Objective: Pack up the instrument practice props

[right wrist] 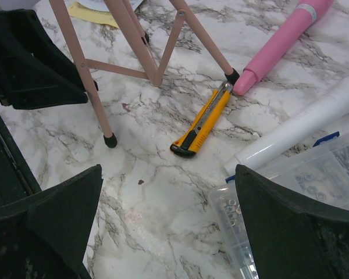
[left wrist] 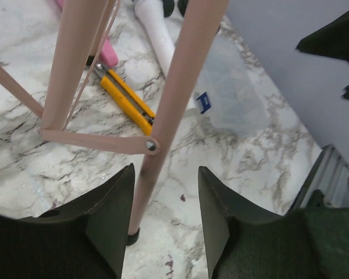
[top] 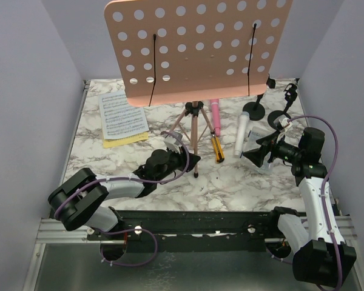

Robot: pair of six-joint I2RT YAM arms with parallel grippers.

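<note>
Top external view: the pink perforated music rack (top: 197, 48) stands upright on its pink tripod (top: 193, 121) at upper centre of the marbled table (top: 230, 188). Left of the tripod, a white sheet-music page (top: 122, 114) lies on a yellow page (top: 124, 142). Right of the tripod, the pink microphone (top: 215, 114) and the grey-white microphone (top: 241, 134) lie flat. The yellow-and-black cutter (top: 218, 148) lies between them, lower in the frame. At upper right stand one black mic mount (top: 255, 109) and a second mount (top: 287, 100).

Left wrist view: the left gripper (left wrist: 166, 215) has its jaws parted, with one tripod leg (left wrist: 163, 110) rising between them and unclamped. The leg runs just beside the finger at lower left, and whether they touch cannot be told.

Right wrist view: the right gripper (right wrist: 168, 232) is spread wide and holds nothing. It hovers over bare table at the lower edge of the frame. At lower right, the clear plastic box (right wrist: 337, 168) lies flat beside the right-hand finger. Its compartments hold small metal pieces, possibly washers and screws, too small to name for certain. The lower end of the grey-white microphone meets the box's upper edge. None of the props is inside the box.
</note>
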